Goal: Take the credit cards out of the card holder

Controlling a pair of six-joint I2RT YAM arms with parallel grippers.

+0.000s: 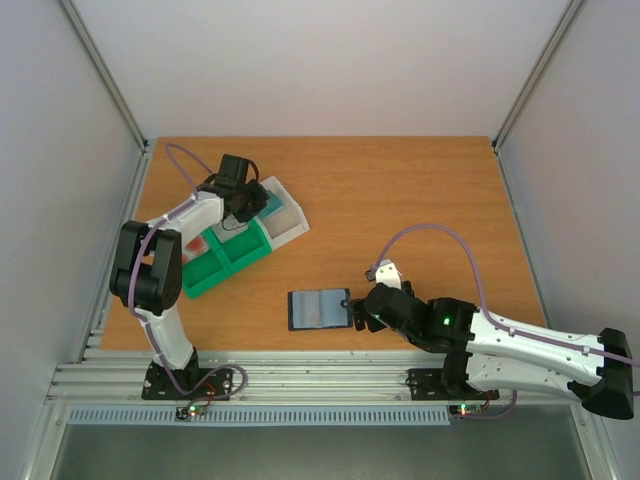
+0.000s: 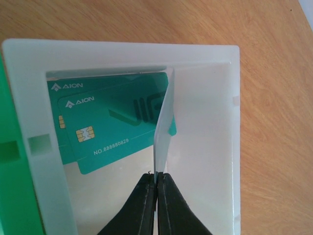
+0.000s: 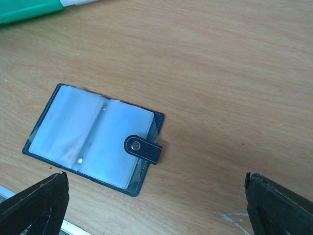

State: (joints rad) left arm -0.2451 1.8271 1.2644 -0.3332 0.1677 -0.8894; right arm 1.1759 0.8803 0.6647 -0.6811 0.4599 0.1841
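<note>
Left claw (image 2: 157,176) pinches pale card (image 2: 164,129) (hidden overhead).

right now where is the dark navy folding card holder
The card holder lies flat on the wooden table near its front edge in the top view, just left of the right gripper.

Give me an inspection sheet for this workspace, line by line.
Surface: wooden table.
Job's things: card holder lies open; two teal cards lie in the tray, white compartment; pale card stands on edge there.
Clutter: something reddish in a green tray compartment, unclear.
Grippers: left gripper shut on the pale card; right gripper open beside the card holder.
Cables: purple cables loop above the table.
Surroundings: pale walls, metal rails at near edge.
</note>
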